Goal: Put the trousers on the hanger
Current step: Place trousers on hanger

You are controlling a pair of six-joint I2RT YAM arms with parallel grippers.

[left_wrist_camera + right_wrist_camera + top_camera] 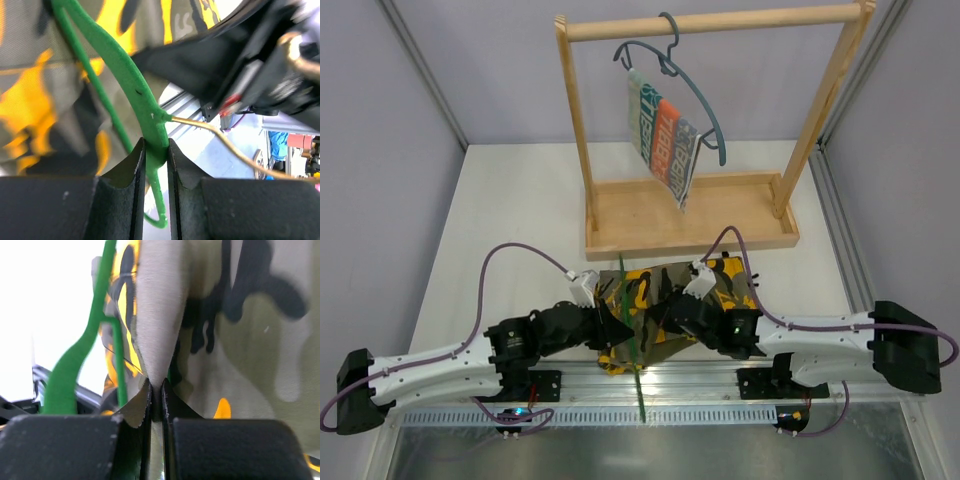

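The left pincer (pixel 156 150) clamps the stiff, light hanger (pixel 132 80) at its neck, the right pincer (pixel 156 392) pinches a fold of the soft, limp trousers (pixel 240 340) bunched just ahead of both, likely best gripped at an edge

No text can be read. The striped cloth (pixel 663 140) hanging from the rack (pixel 582 150) bears marks too small to make out.
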